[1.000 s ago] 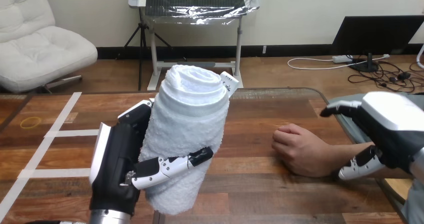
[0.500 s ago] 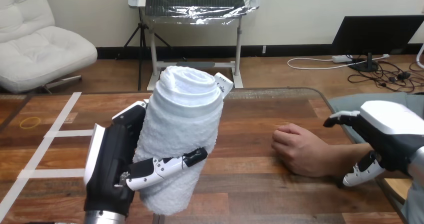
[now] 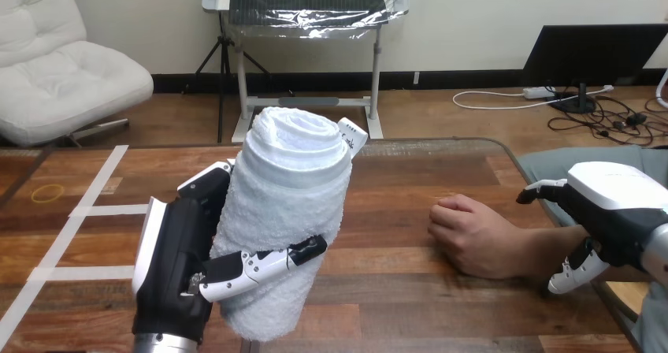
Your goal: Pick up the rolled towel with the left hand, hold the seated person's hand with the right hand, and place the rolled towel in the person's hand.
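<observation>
A white rolled towel (image 3: 283, 211) stands nearly upright, lifted above the table at centre left. My left hand (image 3: 177, 262) is shut on it, thumb across its front and fingers behind it. The person's hand (image 3: 471, 236) rests on the table at the right as a loose fist, knuckles toward the towel. My right hand (image 3: 610, 211) hovers at the far right over the person's forearm, fingers spread open, thumb (image 3: 579, 270) below near the wrist. It holds nothing.
White tape lines (image 3: 75, 211) cross the wooden table (image 3: 394, 290) at the left. A small yellow ring mark (image 3: 49, 192) lies near the left edge. The table's right edge (image 3: 536, 187) runs close to the person's arm.
My right hand has drawn back to the right and dropped lower, away from the person's hand. The towel and my left hand have sunk slightly and shifted left.
</observation>
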Controlling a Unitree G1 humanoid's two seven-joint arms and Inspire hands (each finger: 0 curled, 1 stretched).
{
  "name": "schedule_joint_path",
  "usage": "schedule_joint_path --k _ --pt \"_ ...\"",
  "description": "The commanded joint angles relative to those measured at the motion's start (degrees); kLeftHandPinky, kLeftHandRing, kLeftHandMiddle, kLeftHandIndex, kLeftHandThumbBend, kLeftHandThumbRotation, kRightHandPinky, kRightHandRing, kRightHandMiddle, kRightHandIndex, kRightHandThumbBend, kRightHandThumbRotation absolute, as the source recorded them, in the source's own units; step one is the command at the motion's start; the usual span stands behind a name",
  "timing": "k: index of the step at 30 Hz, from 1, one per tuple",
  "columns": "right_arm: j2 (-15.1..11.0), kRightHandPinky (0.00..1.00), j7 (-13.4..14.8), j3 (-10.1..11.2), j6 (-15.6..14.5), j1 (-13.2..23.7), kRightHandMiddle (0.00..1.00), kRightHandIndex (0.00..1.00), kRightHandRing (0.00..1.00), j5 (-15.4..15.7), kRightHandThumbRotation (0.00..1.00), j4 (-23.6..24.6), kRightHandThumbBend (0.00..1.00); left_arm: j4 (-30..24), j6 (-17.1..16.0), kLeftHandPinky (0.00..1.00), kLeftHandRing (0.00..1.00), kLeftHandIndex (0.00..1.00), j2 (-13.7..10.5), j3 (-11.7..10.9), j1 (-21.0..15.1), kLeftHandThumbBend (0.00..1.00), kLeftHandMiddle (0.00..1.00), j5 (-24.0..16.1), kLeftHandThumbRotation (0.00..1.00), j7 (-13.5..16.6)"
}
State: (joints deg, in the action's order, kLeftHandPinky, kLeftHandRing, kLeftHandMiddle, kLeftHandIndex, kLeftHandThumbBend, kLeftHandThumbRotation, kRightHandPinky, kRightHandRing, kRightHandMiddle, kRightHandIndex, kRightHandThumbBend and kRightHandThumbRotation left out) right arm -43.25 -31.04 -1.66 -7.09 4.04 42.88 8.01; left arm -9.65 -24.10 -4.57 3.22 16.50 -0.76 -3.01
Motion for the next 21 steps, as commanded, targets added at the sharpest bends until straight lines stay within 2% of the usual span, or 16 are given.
schedule_joint_path --k 1,21 --pt "-1.87 0.88 -0.07 -1.43 0.15 5.58 0.91 0.87 0.92 0.96 0.05 -2.18 0.76 -2.02 -0.98 0.42 0.42 0.53 0.01 -0.89 -1.85 0.59 0.45 -0.38 0.00 0.21" --pt "-1.48 0.91 0.31 -5.95 -1.01 10.25 0.93 0.89 0.94 4.82 0.13 -10.28 0.71 -1.90 -1.94 0.46 0.45 0.53 -0.18 -1.55 -1.90 0.60 0.46 -0.92 0.00 0.17"
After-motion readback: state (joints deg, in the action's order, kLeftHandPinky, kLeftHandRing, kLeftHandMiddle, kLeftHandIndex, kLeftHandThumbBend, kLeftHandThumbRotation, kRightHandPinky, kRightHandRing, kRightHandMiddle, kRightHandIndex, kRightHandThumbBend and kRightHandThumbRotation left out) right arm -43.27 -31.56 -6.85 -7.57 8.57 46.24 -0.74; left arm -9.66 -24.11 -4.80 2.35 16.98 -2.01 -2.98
